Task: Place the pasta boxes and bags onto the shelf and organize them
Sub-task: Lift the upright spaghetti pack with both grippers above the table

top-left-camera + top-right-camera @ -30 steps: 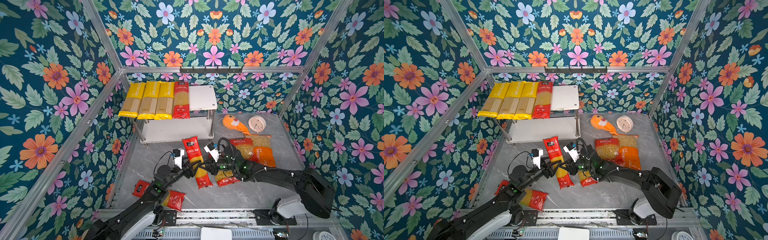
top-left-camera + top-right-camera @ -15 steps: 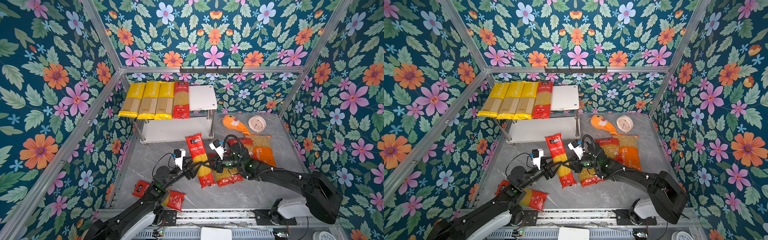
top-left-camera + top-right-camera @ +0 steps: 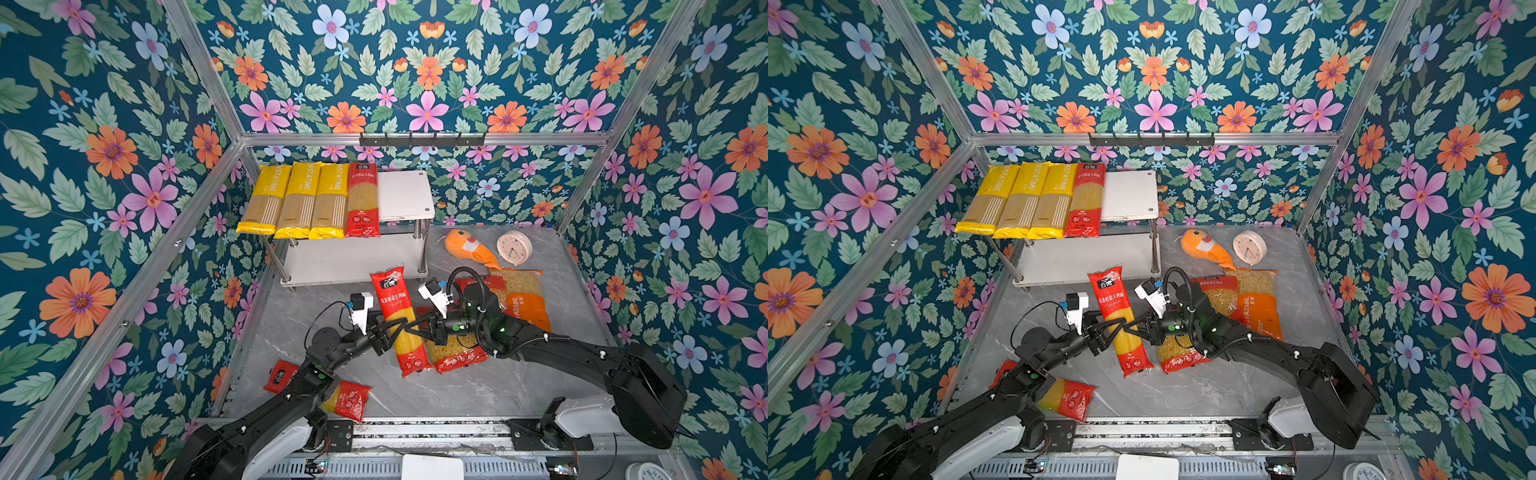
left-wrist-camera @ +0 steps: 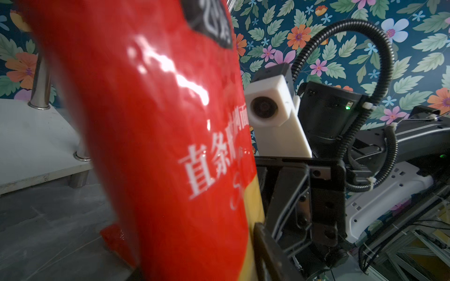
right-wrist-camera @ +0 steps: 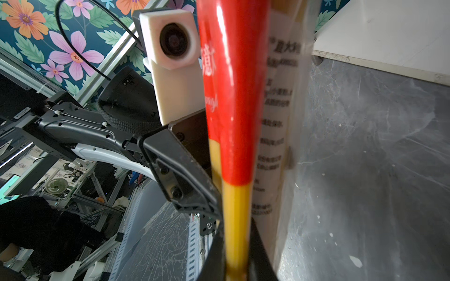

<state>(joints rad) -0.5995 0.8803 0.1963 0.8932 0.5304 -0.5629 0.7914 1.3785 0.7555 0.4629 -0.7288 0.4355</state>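
**A:** Where do we have the red spaghetti pack (image 3: 394,297)?

**B:** Between both our sets of fingers, in front of the shelf (image 3: 405,195). Our right gripper (image 3: 410,328) comes at its right long edge and our left gripper (image 3: 394,329) at its left long edge. Both are about halfway along, with their tips almost meeting.

**A:** How do the fingers stand?

**B:** The right ones are nearly together, pinching the pack across its thin side. The right wrist view shows the red spaghetti pack (image 5: 233,97) wedged between them. The left ones stand partly apart with the pack between them. One left finger (image 4: 264,245) lies against its edge, but we cannot tell whether they clamp it.

**A:** Which way does it point?

**B:** Its long axis runs from the shelf's lower board toward our base, leaning a little to the right near us. The red label end points to the shelf, the other end to us, broad face up. A red short-pasta bag (image 3: 453,353) lies just beside it on the right.
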